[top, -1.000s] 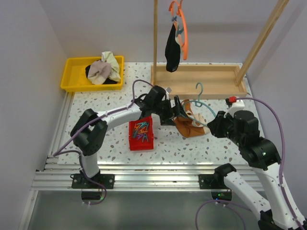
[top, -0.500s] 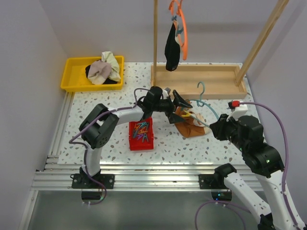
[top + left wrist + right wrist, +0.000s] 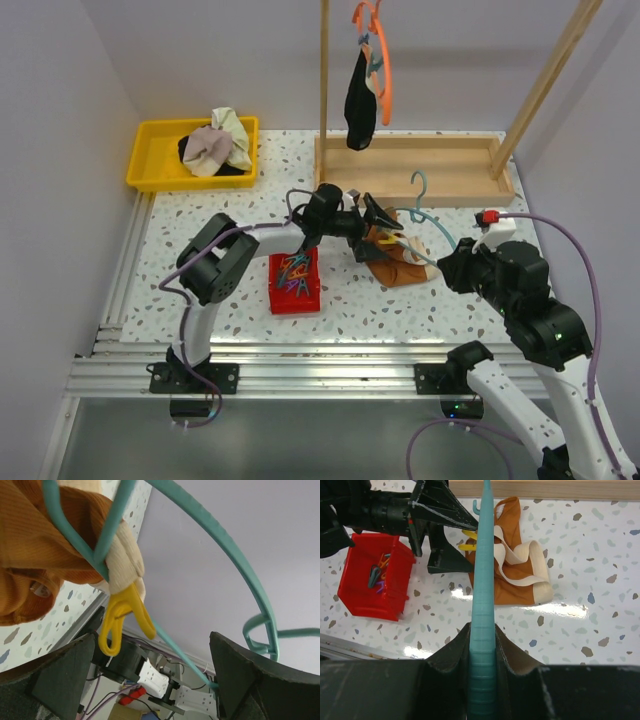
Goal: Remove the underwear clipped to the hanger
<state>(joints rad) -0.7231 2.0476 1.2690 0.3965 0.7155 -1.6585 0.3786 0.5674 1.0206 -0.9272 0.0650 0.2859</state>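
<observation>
On a speckled desk [image 3: 400, 312], a teal hanger [image 3: 420, 208] was seen lying tilted, with the brown underwear [image 3: 393, 262] fastened to it and spread partly on the desk below. The underwear's cream band was pinned to the hanger wire by a yellow clip [image 3: 122, 617].

The left end effector [image 3: 372, 225] was reached across to the hanger with its fingers [image 3: 55, 680] spread wide. The clip was framed in the gap between them, and no contact with it could be made out. The right end effector [image 3: 482, 645] was pressed together on the hanger's lower bar, which was pinched between its fingers.

Behind, a wooden rack [image 3: 415, 170] was stood at the far side of the desk. An orange hanger [image 3: 384, 75] was hung from it, and the black underwear [image 3: 358, 100] was clipped to that hanger, well apart from both arms.

A red bin [image 3: 295, 283] of coloured clips was set just beside the left arm. A yellow tray [image 3: 150, 160] holding bundled cloth was placed at the far left corner.
</observation>
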